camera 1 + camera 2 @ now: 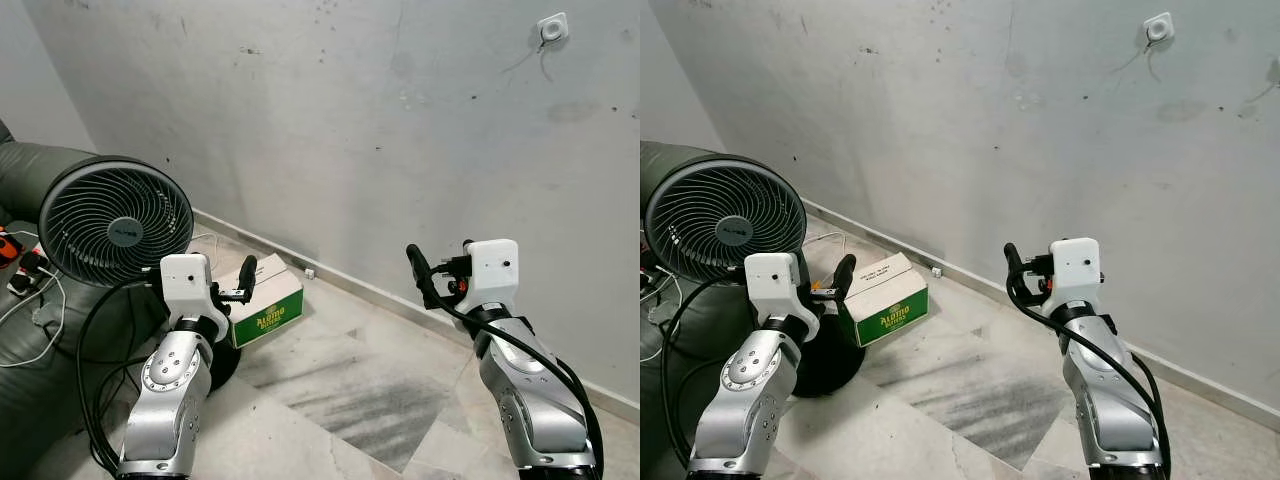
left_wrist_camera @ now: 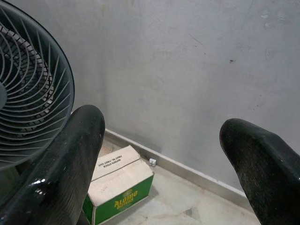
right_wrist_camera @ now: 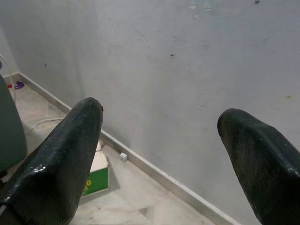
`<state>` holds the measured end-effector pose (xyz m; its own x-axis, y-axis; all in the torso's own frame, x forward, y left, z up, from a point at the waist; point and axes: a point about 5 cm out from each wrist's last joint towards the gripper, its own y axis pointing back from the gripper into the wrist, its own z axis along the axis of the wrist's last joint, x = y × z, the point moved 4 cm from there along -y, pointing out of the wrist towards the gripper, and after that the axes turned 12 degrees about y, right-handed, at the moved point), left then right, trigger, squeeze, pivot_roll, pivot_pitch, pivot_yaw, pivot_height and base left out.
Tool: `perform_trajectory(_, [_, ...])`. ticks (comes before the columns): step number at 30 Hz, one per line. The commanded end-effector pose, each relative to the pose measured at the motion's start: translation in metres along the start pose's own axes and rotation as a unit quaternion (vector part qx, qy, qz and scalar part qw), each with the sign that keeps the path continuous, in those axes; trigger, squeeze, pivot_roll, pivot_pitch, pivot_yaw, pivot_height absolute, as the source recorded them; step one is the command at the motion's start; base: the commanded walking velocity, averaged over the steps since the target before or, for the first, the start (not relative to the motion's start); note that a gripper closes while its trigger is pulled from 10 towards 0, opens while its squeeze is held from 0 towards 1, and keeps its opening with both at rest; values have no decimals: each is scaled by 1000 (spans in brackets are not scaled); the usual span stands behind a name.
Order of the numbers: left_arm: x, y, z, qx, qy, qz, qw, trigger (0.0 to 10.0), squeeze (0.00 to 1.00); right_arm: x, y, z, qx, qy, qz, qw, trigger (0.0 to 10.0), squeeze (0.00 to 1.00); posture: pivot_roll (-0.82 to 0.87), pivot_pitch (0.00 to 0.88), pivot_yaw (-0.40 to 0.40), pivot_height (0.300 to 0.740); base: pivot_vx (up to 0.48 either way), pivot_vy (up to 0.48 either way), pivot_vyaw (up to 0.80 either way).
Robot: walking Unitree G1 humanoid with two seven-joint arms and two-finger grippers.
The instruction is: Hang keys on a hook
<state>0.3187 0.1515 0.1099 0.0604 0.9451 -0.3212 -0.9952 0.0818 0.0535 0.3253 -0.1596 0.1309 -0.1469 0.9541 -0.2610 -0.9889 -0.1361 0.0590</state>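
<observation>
Both grippers spread wide, empty: left gripper (image 1: 243, 283) lower left near green-and-white cardboard box (image 1: 262, 300), right gripper (image 1: 420, 270) lower right before grey scuffed wall (image 1: 380, 130).

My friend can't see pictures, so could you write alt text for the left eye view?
Two silver robot arms reach toward a bare grey wall, the left gripper and right gripper both open and empty. A black fan and a green-and-white box sit on the floor at left.

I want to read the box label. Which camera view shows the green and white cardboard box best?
The left eye view: the box lies whole beside the fan, label legible. The right eye view shows it similarly; the left wrist view shows it between fingers; the right wrist view shows only a corner.
</observation>
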Motion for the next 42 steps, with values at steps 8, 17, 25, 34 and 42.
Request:
perform_trajectory(8, [-4, -1, 9, -8, -3, -19, 1000, 10000, 0, -4, 3, 3, -5, -3, -12, 1000, 10000, 0, -21, 17, 42, 740, 0, 0, -800])
perform_trajectory(17, [-4, 0, 9, -5, -7, -24, 1000, 10000, 0, -3, 4, 2, -4, -5, -12, 1000, 10000, 0, -18, 20, 44, 740, 169, 0, -533])
perform_trajectory(25, [-3, 3, 9, -2, -12, -25, 1000, 10000, 0, -1, 3, 3, -7, -10, -10, 1000, 10000, 0, -3, 26, 44, 740, 327, 0, -57])
perform_trajectory(34, [-3, 5, 9, 1, -15, -28, 999, 10000, 0, 1, 3, 2, -8, -13, -10, 1000, 10000, 0, 3, 29, 51, 740, 348, 0, 0])
perform_trajectory(42, [-3, 5, 7, 9, -17, -29, 999, 10000, 0, 1, 4, 0, -3, -16, -12, 1000, 10000, 0, 5, 34, 58, 740, 324, 0, -133])
